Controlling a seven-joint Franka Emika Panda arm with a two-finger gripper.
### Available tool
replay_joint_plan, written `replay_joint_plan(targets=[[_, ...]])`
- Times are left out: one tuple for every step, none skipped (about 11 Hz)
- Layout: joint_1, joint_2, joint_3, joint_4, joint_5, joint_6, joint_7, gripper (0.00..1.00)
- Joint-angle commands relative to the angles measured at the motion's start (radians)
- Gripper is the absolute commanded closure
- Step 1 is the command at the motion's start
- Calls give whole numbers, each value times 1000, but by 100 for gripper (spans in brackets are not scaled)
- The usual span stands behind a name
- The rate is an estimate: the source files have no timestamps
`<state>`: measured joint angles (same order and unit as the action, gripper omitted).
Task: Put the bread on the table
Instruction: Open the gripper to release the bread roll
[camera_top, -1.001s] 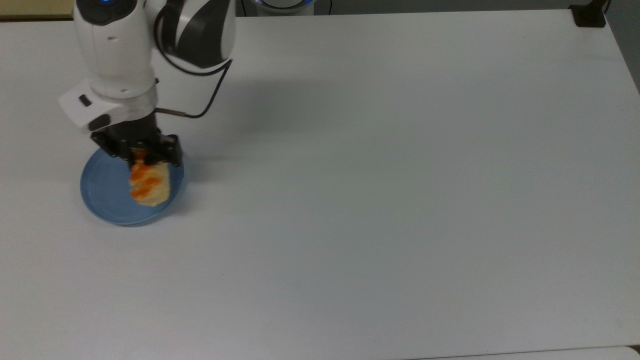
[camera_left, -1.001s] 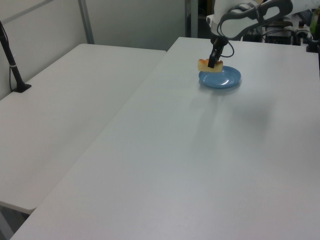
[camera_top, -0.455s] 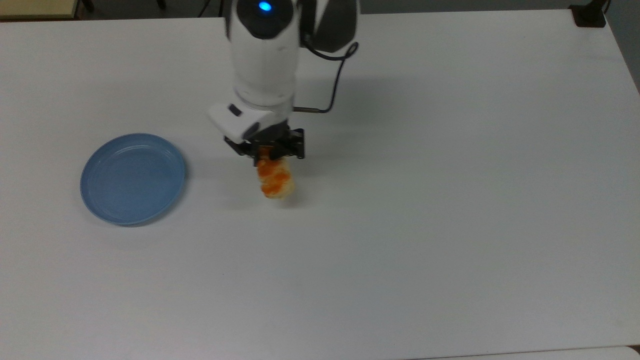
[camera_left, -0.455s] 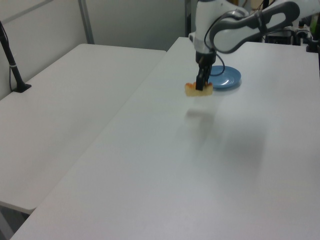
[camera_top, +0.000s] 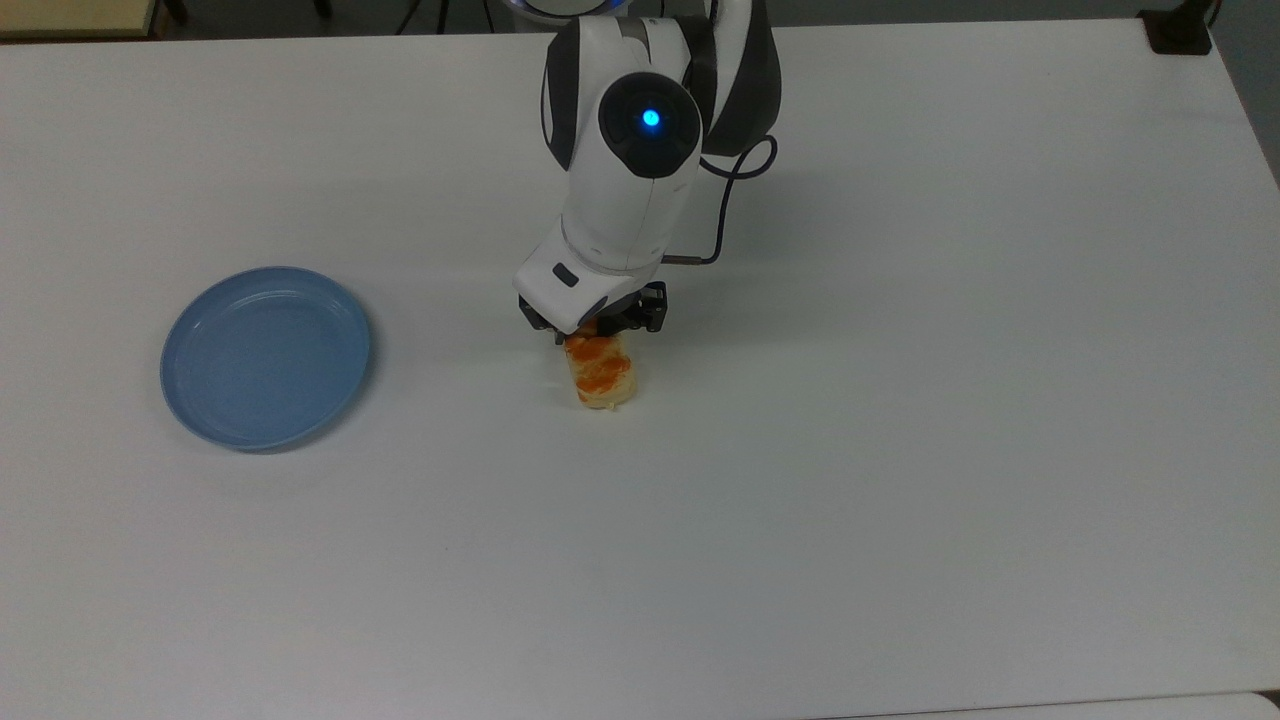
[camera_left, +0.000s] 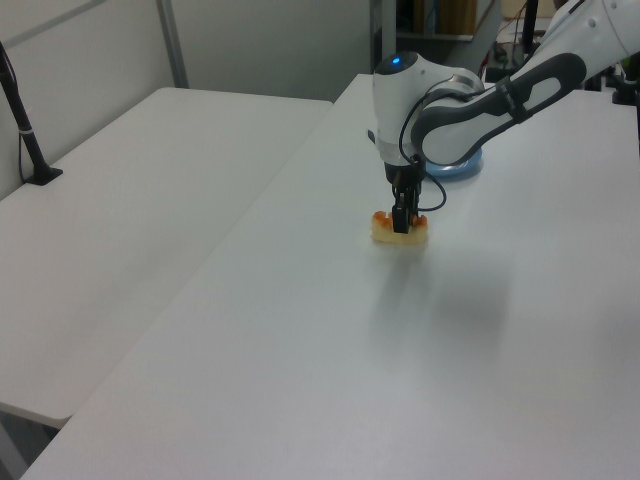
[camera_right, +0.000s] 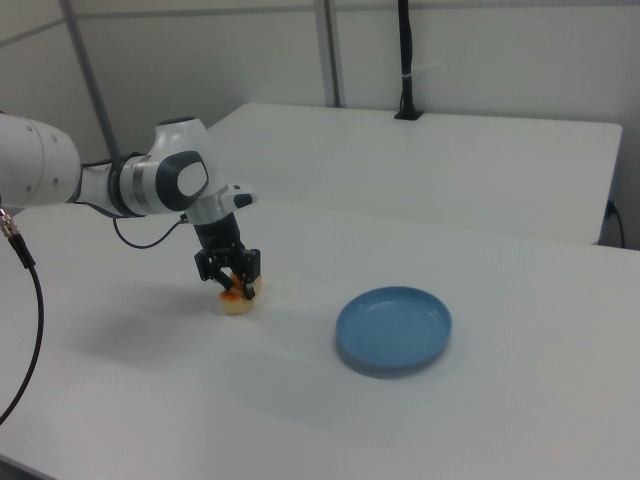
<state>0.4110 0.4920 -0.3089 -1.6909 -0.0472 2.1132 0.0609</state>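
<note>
The bread (camera_top: 601, 376), a pale-yellow bun with orange patches, is near the middle of the white table (camera_top: 900, 420), and its underside looks down on the surface. My gripper (camera_top: 600, 338) stands upright over the bread's far end and is opening to let it go. The left view has the gripper (camera_left: 402, 222) releasing the bread (camera_left: 399, 233) from above. In the right view the gripper (camera_right: 232, 285) and the bread (camera_right: 240, 300) lie to the left of the blue plate.
The blue plate (camera_top: 265, 357) lies bare at the top view's left, well apart from the bread, also plate (camera_right: 393, 328). A black clamp (camera_top: 1178, 30) sits on the table's far right corner. A second white table (camera_left: 150, 190) adjoins, with a black post (camera_left: 25, 120).
The arm carried the bread off the blue plate, across to the top view's right, and lowered it to the table's middle. The plate is left bare.
</note>
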Motion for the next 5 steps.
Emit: replay_joint_plan(targets=[[-23,-41,24,-16,-20,-10,25,0],[-44,-79,33,-12,-19,-37,25,0],[-91,-139,59,9,-13,-109,27,0],[-159,-215,103,23,-11,-175,27,0],[-213,-287,137,23,-10,-256,27,0]])
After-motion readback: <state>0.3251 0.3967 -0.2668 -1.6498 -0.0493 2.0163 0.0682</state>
